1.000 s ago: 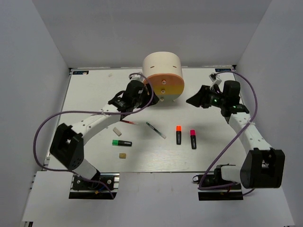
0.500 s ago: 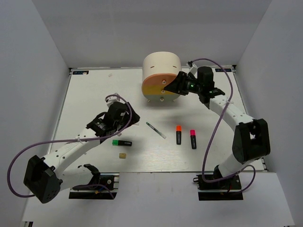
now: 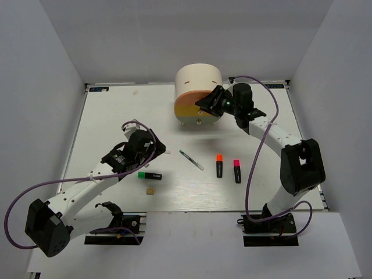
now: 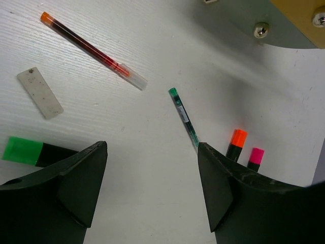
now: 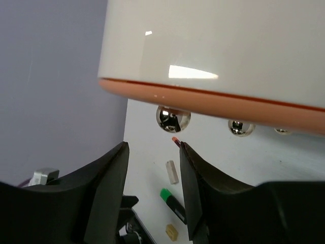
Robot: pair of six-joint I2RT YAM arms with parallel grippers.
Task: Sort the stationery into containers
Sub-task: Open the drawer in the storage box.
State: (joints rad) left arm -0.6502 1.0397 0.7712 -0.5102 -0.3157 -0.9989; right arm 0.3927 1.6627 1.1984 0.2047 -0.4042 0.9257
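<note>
The cream half-cylinder desk unit [image 3: 197,81] stands at the back middle. My right gripper [image 3: 202,104] is open at its front. In the right wrist view the top round knob [image 5: 173,118] of the peach-orange drawer [image 5: 213,100] sits just beyond my open right gripper [image 5: 153,148], untouched. My left gripper [image 3: 152,154] [image 4: 152,188] is open and empty, low over the table. Ahead of it lie the red pen [image 4: 91,50], white eraser [image 4: 39,93], green-capped highlighter [image 4: 30,151], dark-green pen [image 4: 185,118], and the orange [image 4: 236,144] and pink [image 4: 255,157] highlighters. The tan block [image 3: 150,190] lies near the green highlighter [image 3: 150,175].
The pale grey drawer front [image 4: 238,23] and yellow front [image 4: 299,10] show at the top of the left wrist view. Grey walls enclose the white table [image 3: 104,122] on three sides. The arms' cables loop beside each arm.
My left arm has pulled back from the desk unit to above the pens and eraser. My right arm has swung in from the right to the unit's front, by the top knob.
</note>
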